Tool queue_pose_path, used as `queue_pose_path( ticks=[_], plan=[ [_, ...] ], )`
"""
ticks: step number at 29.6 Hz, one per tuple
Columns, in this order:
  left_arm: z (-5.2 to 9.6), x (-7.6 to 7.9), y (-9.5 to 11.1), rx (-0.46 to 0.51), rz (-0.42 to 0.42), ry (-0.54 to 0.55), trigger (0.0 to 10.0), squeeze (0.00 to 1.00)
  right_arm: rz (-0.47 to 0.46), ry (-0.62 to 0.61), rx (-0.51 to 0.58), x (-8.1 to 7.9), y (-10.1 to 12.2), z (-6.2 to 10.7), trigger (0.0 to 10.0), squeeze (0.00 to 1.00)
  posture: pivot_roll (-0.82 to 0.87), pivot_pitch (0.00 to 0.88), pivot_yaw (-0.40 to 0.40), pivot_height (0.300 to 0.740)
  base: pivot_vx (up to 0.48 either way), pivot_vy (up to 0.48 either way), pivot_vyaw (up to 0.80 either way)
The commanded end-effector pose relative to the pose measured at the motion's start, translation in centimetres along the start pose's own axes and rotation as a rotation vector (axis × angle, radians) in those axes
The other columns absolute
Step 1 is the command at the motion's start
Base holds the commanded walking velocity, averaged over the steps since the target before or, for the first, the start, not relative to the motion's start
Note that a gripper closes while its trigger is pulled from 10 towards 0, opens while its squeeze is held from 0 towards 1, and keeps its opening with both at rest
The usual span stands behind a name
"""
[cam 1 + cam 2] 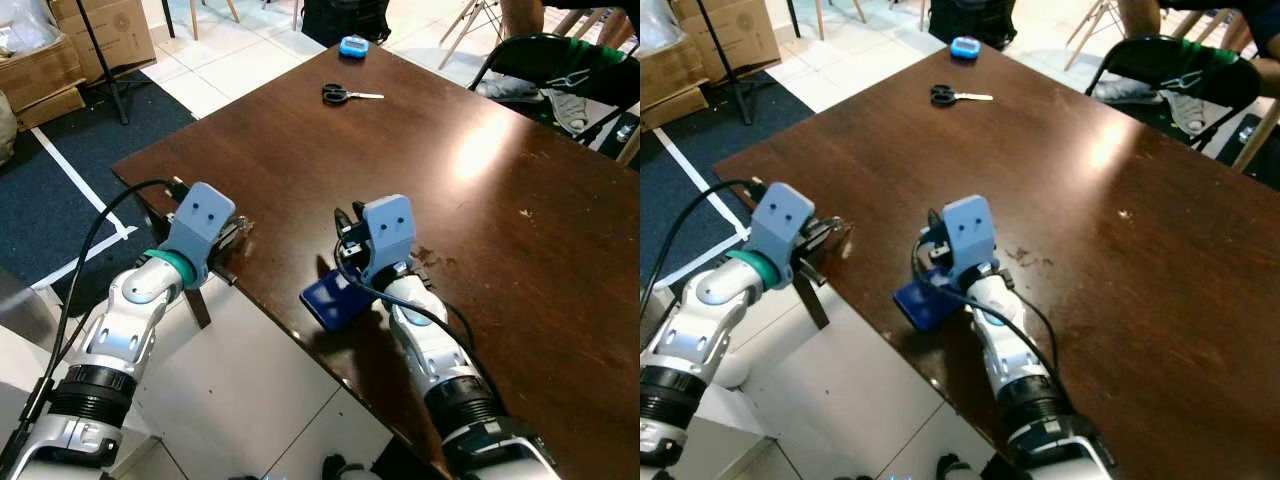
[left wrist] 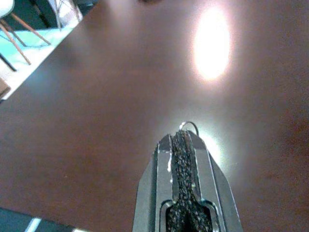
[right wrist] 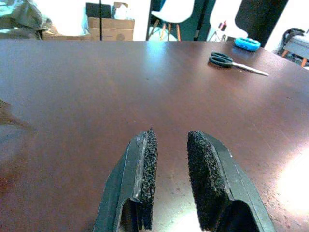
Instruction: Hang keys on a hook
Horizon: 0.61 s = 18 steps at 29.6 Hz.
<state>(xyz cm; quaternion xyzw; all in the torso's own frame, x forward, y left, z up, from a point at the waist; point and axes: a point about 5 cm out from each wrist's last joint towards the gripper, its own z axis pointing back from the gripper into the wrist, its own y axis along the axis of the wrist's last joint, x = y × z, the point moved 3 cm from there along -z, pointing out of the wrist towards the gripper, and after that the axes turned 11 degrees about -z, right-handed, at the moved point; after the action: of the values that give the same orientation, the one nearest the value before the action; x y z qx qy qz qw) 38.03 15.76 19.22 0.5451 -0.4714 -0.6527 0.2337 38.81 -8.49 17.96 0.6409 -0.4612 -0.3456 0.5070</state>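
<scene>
My left gripper (image 1: 233,234) rests at the near left edge of the dark wooden table (image 1: 480,200). Its fingers (image 2: 182,159) are pressed together, and a thin wire key ring (image 2: 189,125) pokes out at their tip; the keys themselves are hidden. On the table's near edge lies my right gripper (image 3: 169,137), slightly open, with nothing between its pads (image 3: 149,154). A flat blue piece (image 1: 333,297) sits under that wrist, just inside the table edge. I cannot make out a hook.
Black-handled scissors (image 1: 345,95) and a small blue object (image 1: 353,46) lie at the table's far side. Cardboard boxes (image 1: 100,30) and a stand pole (image 1: 100,55) are on the floor at left. A black chair (image 1: 560,60) and a person are at the back right.
</scene>
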Motion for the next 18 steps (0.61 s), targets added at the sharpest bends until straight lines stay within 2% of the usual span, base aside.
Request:
queue_pose_path(
  ticks=[1,2,4,6,7,9,10,11,13,15,16,18],
  plan=[
    [0.7,0.0,1.3,0.033,0.080,0.030,10.0,0.00,-0.011,-0.008,-0.008,0.1,-0.4,0.1,10.0,0.00,-0.01,0.158,0.066,0.740,0.000,0.000,0.00],
    [0.7,0.0,1.3,0.033,0.080,0.030,10.0,0.00,-0.011,-0.008,-0.008,0.1,-0.4,0.1,10.0,0.00,-0.01,0.158,0.066,0.740,0.000,0.000,0.00],
    [1.7,-0.6,4.2,0.114,0.100,0.140,10.0,0.00,-0.013,-0.006,-0.011,0.0,-0.6,0.1,10.0,0.00,-0.01,0.144,0.063,0.740,0.000,0.000,0.00],
    [1.7,-0.6,4.2,0.114,0.100,0.140,10.0,0.00,-0.013,-0.006,-0.011,0.0,-0.6,0.1,10.0,0.00,-0.01,0.144,0.063,0.740,0.000,0.000,0.00],
    [2.1,-0.9,5.0,0.136,0.094,0.199,10.0,0.00,-0.014,-0.004,-0.013,-0.1,-0.7,0.1,10.0,0.00,-0.01,0.142,0.063,0.740,0.000,0.000,0.00],
    [2.1,-0.9,5.0,0.136,0.094,0.199,10.0,0.00,-0.014,-0.004,-0.013,-0.1,-0.7,0.1,10.0,0.00,-0.01,0.142,0.063,0.740,0.000,0.000,0.00],
    [2.6,-1.8,5.8,0.134,0.095,0.317,10.0,0.00,-0.014,-0.002,-0.016,-0.2,-0.8,0.2,10.0,0.00,-0.01,0.127,0.062,0.740,0.000,0.000,0.00],
    [2.6,-1.8,5.8,0.134,0.095,0.317,10.0,0.00,-0.014,-0.002,-0.016,-0.2,-0.8,0.2,10.0,0.00,-0.01,0.127,0.062,0.740,0.000,0.000,0.00],
    [3.6,-2.5,6.5,0.111,0.138,0.457,10.0,0.00,-0.014,0.000,-0.023,-0.3,-1.1,0.3,10.0,0.00,-0.01,0.109,0.061,0.740,0.000,0.000,0.00],
    [3.6,-2.5,6.5,0.111,0.138,0.457,10.0,0.00,-0.014,0.000,-0.023,-0.3,-1.1,0.3,10.0,0.00,-0.01,0.109,0.061,0.740,0.000,0.000,0.00],
    [4.1,-2.4,6.4,0.093,0.161,0.481,10.0,0.00,-0.013,-0.001,-0.026,-0.3,-1.2,0.3,10.0,0.00,-0.01,0.101,0.062,0.740,0.000,0.000,0.00],
    [4.6,-2.4,6.0,0.071,0.143,0.498,10.0,0.00,-0.012,-0.002,-0.026,-0.3,-1.3,0.4,10.0,0.00,-0.01,0.091,0.063,0.740,0.000,0.000,0.00]
  ],
)
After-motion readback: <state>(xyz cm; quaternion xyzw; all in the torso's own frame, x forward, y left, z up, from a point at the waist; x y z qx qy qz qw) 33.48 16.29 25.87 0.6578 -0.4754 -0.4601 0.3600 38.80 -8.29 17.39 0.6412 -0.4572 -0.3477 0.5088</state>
